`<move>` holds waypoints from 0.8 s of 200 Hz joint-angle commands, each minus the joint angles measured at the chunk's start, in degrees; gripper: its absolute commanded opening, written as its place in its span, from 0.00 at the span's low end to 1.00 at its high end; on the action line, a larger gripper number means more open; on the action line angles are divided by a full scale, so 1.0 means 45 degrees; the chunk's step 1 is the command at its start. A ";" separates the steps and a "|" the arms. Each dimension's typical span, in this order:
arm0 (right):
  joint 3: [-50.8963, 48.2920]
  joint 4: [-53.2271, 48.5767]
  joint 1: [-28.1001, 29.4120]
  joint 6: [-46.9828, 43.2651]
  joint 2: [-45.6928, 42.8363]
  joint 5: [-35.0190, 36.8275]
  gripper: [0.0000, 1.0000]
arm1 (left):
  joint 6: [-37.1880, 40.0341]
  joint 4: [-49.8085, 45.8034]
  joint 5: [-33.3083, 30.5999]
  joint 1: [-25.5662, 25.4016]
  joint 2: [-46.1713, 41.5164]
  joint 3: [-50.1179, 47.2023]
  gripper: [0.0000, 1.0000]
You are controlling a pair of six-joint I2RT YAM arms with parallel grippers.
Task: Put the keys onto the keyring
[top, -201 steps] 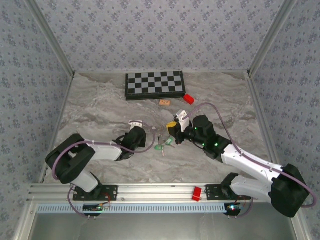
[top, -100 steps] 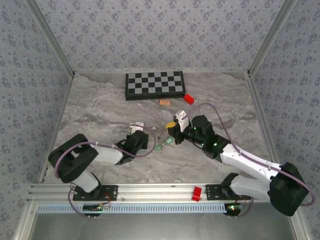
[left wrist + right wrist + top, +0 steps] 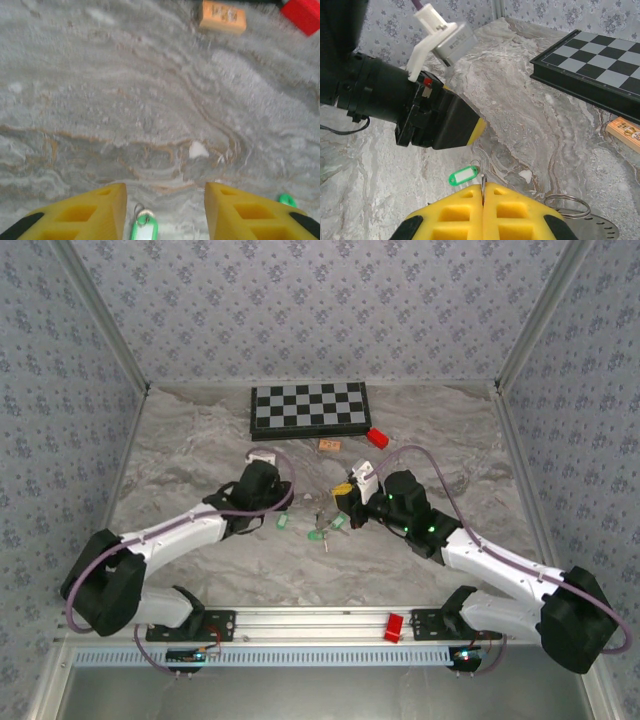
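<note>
Keys not on the keyring yet, I think.
My left tool is half open and empty, with a green key on the desk at its 6 o'clock. My right tool is pinched shut, and the keyring lies at its 4 o'clock.

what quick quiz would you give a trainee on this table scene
1. True or false: the right jaws stand wide open.
2. What lies at the back of the table? A. a chessboard B. a plate C. a bowl
3. What colour is the key seen between the left jaws in the left wrist view?
Key: 1. False, they are shut. 2. A. 3. Green.
</note>
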 commanded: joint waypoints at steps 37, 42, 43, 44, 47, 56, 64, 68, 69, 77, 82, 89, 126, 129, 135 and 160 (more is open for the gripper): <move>0.0008 0.0099 0.0081 -0.0153 -0.0329 0.0035 0.00 | -0.0549 -0.4906 0.4421 0.1475 0.2036 0.2559 0.35; 0.0020 0.0097 0.0086 -0.0153 -0.0321 0.0027 0.00 | -0.0489 -0.5161 0.4616 0.1559 0.2278 0.2813 0.34; 0.0027 0.0097 0.0089 -0.0153 -0.0321 0.0022 0.00 | -0.0480 -0.5198 0.4641 0.1576 0.2318 0.2854 0.34; 0.0020 0.0097 0.0090 -0.0153 -0.0321 0.0019 0.00 | -0.0456 -0.5236 0.4703 0.1595 0.2368 0.2894 0.34; 0.0031 0.0101 0.0094 -0.0153 -0.0321 0.0015 0.00 | -0.0403 -0.5340 0.4871 0.1642 0.2509 0.3012 0.33; 0.0026 0.0077 0.0094 -0.0153 -0.0303 -0.0003 0.00 | -0.0318 -0.5657 0.5197 0.1778 0.2920 0.3320 0.33; 0.0033 0.0080 0.0098 -0.0153 -0.0301 -0.0003 0.00 | -0.0202 -0.5852 0.5500 0.1903 0.3272 0.3566 0.32; 0.0033 0.0067 0.0107 -0.0153 -0.0311 -0.0003 0.00 | -0.0137 -0.5958 0.5655 0.1972 0.3443 0.3701 0.31; 0.0033 0.0062 0.0100 -0.0153 -0.0316 0.0007 0.00 | -0.0128 -0.5997 0.5688 0.1988 0.3467 0.3728 0.31; 0.0033 0.0050 0.0098 -0.0172 -0.0321 0.0016 0.00 | -0.0078 -0.6199 0.5835 0.2094 0.3805 0.3947 0.31; 0.0028 0.0038 0.0097 -0.0182 -0.0321 0.0017 0.00 | 0.0003 -0.6294 0.5986 0.2168 0.3983 0.4066 0.29; 0.0033 0.0029 0.0096 -0.0191 -0.0323 0.0035 0.00 | 0.0098 -0.6451 0.6173 0.2256 0.4234 0.4232 0.27; 0.0032 0.0003 0.0098 -0.0212 -0.0345 0.0077 0.00 | 0.0667 -0.7717 0.6146 0.2564 0.5348 0.5152 0.26; 0.0018 0.0004 0.0102 -0.0212 -0.0341 0.0085 0.00 | 0.0697 -0.7815 0.6109 0.2579 0.5404 0.5216 0.26; 0.0032 0.0004 0.0094 -0.0212 -0.0340 0.0077 0.00 | 0.0775 -0.7981 0.6004 0.2628 0.5505 0.5335 0.26; 0.0032 0.0020 0.0098 -0.0212 -0.0302 0.0077 0.00 | 0.1141 -0.8513 0.6088 0.2799 0.5942 0.5772 0.26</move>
